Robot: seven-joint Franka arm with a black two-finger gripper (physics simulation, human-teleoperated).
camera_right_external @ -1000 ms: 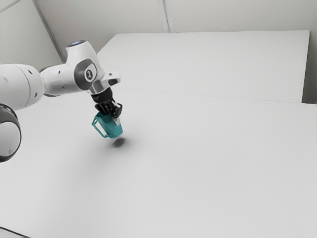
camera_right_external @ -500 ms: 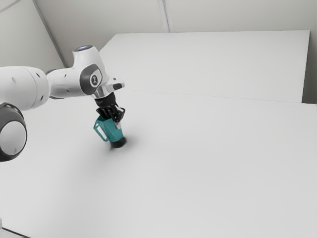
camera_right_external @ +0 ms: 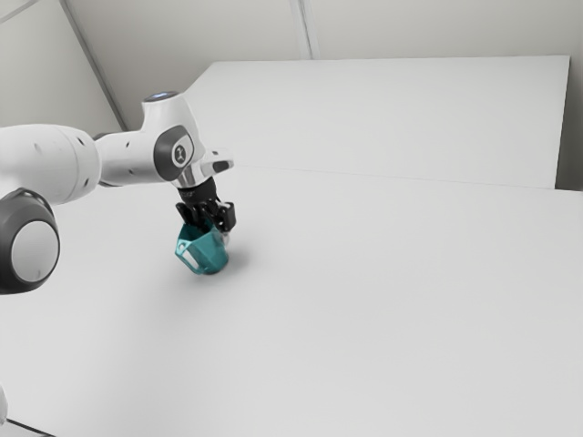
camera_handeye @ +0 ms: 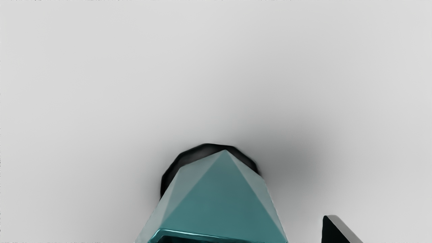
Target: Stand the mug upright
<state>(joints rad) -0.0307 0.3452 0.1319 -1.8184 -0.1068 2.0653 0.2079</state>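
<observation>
Pale tabletop (camera_right_external: 383, 309); at the exterior view's left, we see the teal mug (camera_right_external: 211, 255), tilted, beneath the pincer (camera_right_external: 217, 230), whose spread we cannot tell.

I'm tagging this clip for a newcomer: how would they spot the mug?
On the pale table, follow the white arm from the exterior view's left down to its black end. The mug is beneath, its handle toward that view's left. Its teal colour sets it apart from table and arm.
</observation>
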